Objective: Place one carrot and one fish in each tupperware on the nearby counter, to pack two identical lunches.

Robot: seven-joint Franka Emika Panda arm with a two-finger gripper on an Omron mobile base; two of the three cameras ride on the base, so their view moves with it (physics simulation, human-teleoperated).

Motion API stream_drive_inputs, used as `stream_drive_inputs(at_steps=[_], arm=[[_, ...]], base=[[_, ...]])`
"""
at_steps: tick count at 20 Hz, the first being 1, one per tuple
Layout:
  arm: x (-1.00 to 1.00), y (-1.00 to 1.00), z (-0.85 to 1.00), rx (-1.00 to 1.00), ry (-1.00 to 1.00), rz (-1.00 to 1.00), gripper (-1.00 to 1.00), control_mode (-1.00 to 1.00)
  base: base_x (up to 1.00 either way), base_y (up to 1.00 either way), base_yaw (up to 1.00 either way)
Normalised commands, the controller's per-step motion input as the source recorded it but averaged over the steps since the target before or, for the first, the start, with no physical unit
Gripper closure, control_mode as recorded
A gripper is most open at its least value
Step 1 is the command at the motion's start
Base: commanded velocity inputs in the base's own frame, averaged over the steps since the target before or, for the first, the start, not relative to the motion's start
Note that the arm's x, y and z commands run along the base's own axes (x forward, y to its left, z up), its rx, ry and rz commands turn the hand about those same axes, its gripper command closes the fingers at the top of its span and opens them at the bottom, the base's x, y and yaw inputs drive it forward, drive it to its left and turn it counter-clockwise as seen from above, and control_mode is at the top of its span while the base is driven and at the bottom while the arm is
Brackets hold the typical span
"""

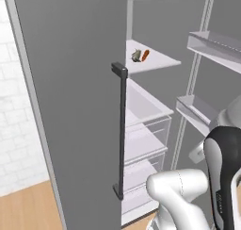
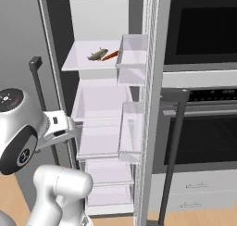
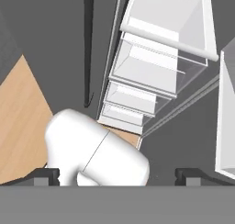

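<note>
A fish (image 2: 96, 54) and a carrot (image 2: 109, 56) lie side by side, touching, on the top shelf (image 2: 81, 58) inside the open fridge, the carrot to the right. Drawers (image 2: 99, 141) stack below the shelf. The oven (image 2: 203, 81) stands right of the fridge, beyond its open door (image 2: 150, 104).

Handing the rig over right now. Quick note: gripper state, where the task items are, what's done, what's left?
Gripper: open, holding nothing, pointing down past the fridge drawers.
Fridge: right door swung open, left door shut.
A carrot and a fish lie next to each other on the top fridge shelf; contact between them is too small to judge.
Done: fridge opened. Neither item on the shelf picked yet.
Left: take carrot and fish off the shelf, carry them to the tupperware on the counter, then repeat so both containers get one of each.
</note>
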Motion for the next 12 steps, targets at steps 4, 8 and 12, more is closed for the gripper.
stream_drive_inputs(at_steps=[4, 8, 12], arm=[[0.0, 0.0, 0.0, 0.0, 0.0, 0.0, -1.0, 1.0], [0.0, 0.0, 0.0, 0.0, 0.0, 0.0, -1.0, 1.0], [0.0, 0.0, 0.0, 0.0, 0.0, 0.0, -1.0, 1.0]], base=[[0.5, 0.0, -0.09], [0.32, -0.01, -0.04], [0.25, -0.05, -0.04]])
